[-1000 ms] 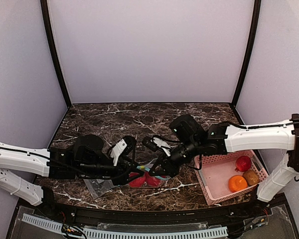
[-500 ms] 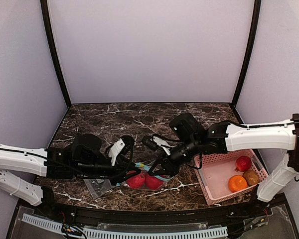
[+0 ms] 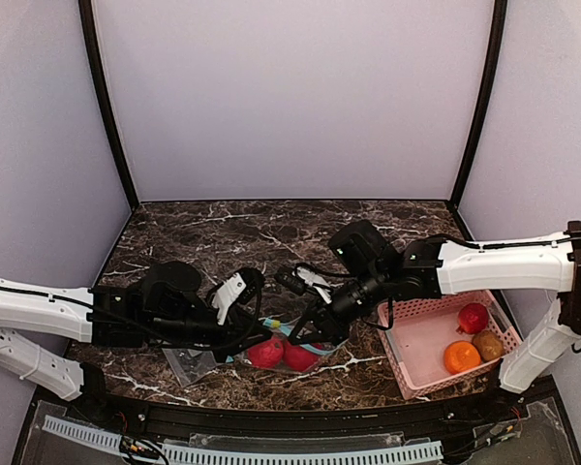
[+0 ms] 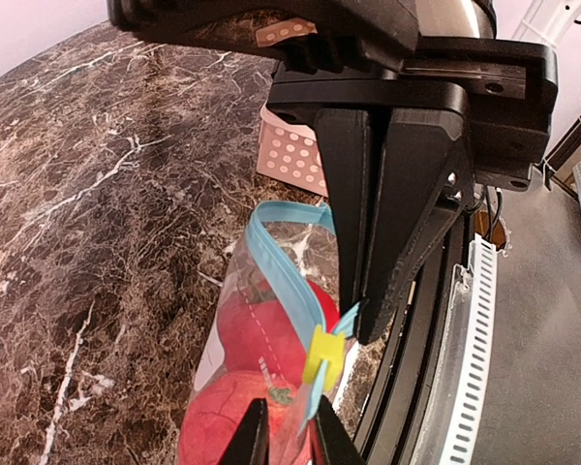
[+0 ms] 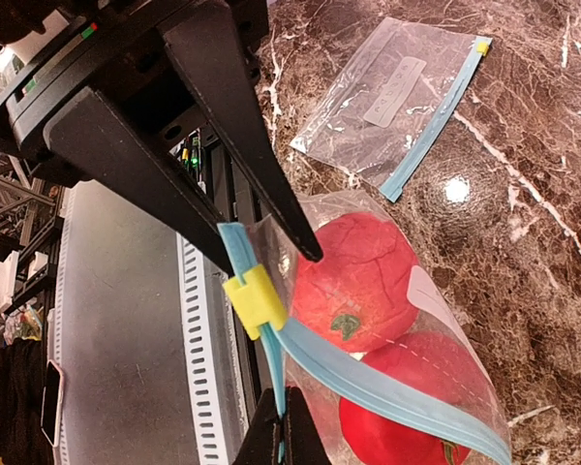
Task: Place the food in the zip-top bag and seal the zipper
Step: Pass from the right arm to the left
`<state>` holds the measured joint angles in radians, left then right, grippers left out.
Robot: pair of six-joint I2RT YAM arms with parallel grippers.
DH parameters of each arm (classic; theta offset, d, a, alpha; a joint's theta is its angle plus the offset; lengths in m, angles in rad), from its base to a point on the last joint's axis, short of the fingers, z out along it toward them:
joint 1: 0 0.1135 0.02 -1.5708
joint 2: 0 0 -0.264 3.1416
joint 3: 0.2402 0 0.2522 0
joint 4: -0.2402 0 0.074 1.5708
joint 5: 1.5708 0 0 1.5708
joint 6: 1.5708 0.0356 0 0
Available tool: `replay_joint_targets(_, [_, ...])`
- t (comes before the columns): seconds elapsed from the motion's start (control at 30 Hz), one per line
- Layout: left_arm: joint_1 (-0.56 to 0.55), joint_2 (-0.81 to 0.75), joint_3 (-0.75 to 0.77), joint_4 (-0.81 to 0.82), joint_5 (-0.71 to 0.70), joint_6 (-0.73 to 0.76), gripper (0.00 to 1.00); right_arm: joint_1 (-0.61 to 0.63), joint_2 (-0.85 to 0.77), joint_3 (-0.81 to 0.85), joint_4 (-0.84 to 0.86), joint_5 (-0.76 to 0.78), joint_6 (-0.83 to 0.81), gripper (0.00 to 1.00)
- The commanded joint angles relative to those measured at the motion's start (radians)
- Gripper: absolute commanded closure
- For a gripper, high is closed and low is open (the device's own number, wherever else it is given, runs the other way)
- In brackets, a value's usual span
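Observation:
The zip-top bag point(image 3: 292, 339) lies at the table's front with two red fruits point(image 3: 266, 353) inside; they also show as red fruits point(image 5: 363, 276) through the film. Its blue zipper strip point(image 5: 407, 392) carries a yellow slider point(image 5: 257, 300) near one end. My right gripper point(image 5: 289, 415) is shut on the strip just past the slider. My left gripper point(image 4: 290, 436) straddles the strip's tail beside the slider point(image 4: 320, 354), jaws close together with a narrow gap still showing. More food sits in the pink basket point(image 3: 407, 373): a red fruit point(image 3: 473, 317) and an orange one point(image 3: 461, 356).
A brown fruit point(image 3: 488, 344) shares the basket. A second, flat zip-top bag point(image 5: 397, 97) lies on the marble left of the filled one, seen as a flat bag point(image 3: 189, 363) from above. The table's front rail point(image 3: 271, 412) runs right beneath both grippers.
My left gripper's jaws have narrowed round the bag's zipper tail. The right gripper has kept its pinch, and the bag has shifted only slightly.

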<state>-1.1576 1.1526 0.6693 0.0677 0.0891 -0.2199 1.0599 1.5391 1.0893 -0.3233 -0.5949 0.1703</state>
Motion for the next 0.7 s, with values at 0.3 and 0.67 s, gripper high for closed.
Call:
replay_joint_targets(0.3, [0.004, -0.006, 0.021, 0.014, 0.008, 0.003, 0.83, 0.002, 0.02, 0.02, -0.006, -0.048, 0.001, 1.0])
replay_joint_targets(0.67, [0.004, 0.009, 0.011, 0.056, 0.071, 0.014, 0.99, 0.004, -0.05, 0.012, 0.003, 0.014, 0.004, 0.85])
